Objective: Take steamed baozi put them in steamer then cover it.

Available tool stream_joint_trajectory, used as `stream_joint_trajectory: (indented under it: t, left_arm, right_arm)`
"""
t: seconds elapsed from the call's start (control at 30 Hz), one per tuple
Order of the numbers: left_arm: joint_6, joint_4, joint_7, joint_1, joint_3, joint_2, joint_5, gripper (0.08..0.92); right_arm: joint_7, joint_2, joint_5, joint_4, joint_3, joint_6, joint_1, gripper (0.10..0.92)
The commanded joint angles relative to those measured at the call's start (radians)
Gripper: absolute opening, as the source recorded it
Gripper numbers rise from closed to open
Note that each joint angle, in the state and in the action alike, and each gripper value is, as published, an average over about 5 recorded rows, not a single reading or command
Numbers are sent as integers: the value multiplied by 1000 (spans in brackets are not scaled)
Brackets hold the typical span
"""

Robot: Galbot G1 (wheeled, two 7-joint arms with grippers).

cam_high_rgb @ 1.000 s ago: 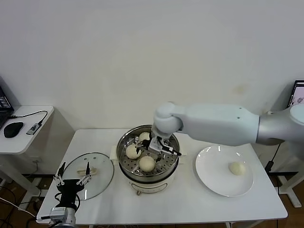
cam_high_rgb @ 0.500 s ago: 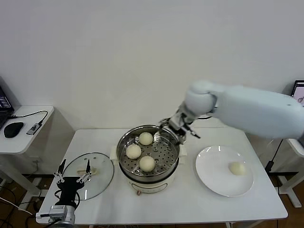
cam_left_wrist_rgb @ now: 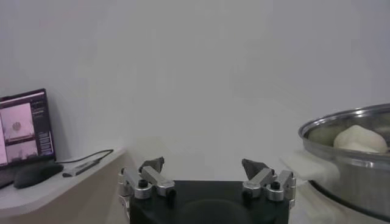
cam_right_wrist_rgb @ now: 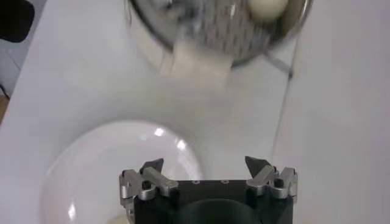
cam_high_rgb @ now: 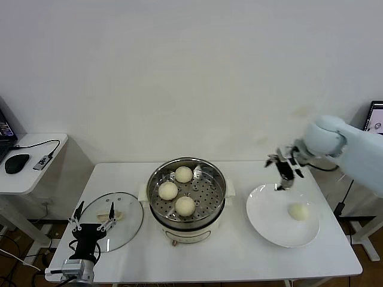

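Stainless steamer (cam_high_rgb: 187,197): stood mid-table on its cream base, uncovered; its rim also showed in the left wrist view (cam_left_wrist_rgb: 350,122) and the right wrist view (cam_right_wrist_rgb: 183,36)
Steamed baozi in the steamer: three lay on the perforated tray, one at the back (cam_high_rgb: 184,174), one to the left (cam_high_rgb: 168,190), one at the front (cam_high_rgb: 185,205), apart from each other, with bare tray on the right side
Last baozi (cam_high_rgb: 298,211): lay on the white plate (cam_high_rgb: 263,224) to the right of the steamer, with bare plate all round it
Cover (cam_high_rgb: 125,215): glass lid lay flat on the table left of the steamer, its rim close to the steamer's base, touching or not unclear
Right gripper (cam_high_rgb: 286,174): hung above the plate's far edge, right of the steamer, fingers spread wide and empty (cam_right_wrist_rgb: 207,173)
Left gripper (cam_high_rgb: 93,222): parked at the table's front edge left of the steamer, over the cover's near rim, fingers spread and empty (cam_left_wrist_rgb: 207,173)
Table (cam_high_rgb: 239,257): bare white strip ran along the front edge before the steamer
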Motion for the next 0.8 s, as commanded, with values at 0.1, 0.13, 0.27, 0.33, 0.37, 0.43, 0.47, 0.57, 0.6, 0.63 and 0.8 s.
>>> stream_joint_trajectory:
  t: [0.1, 0.13, 0.27, 0.33, 0.37, 0.43, 0.47, 0.57, 0.6, 0.63, 0.8]
  left_arm:
    - [1, -4, 0, 2, 2, -4, 4, 823]
    - [2, -6, 1, 2, 3, -6, 6, 823]
    - [4, -13, 0, 5, 6, -11, 12, 823]
    - [4, -16, 0, 8, 5, -12, 14, 823]
    - [4, -18, 0, 10, 5, -13, 15, 823]
    - [4, -20, -1, 14, 3, -14, 17, 823]
    - [4, -21, -1, 16, 3, -15, 19, 823]
    - [4, -24, -2, 21, 3, -18, 23, 823]
    - [4, -24, -2, 22, 3, -19, 24, 823]
    - [4, -24, -3, 23, 3, -20, 25, 823]
    - [3, -26, -3, 24, 3, -23, 28, 823]
  right_arm:
    - [-7, -100, -185, -123, 349, 1, -466, 823]
    - [-2, -93, -191, -134, 355, 3, -480, 823]
    - [18, -59, -202, -168, 379, 2, -516, 823]
    - [24, -41, -206, -183, 390, 0, -523, 823]
    - [26, -32, -209, -192, 393, -1, -525, 823]
    - [28, -16, -217, -210, 395, -2, -526, 823]
    - [29, -8, -222, -219, 395, -2, -525, 823]
    - [33, 16, -236, -247, 395, -2, -523, 823]
    - [35, 24, -240, -258, 396, -2, -522, 823]
    - [37, 31, -242, -266, 397, -2, -521, 823]
    - [56, 85, -257, -324, 406, 8, -522, 823]
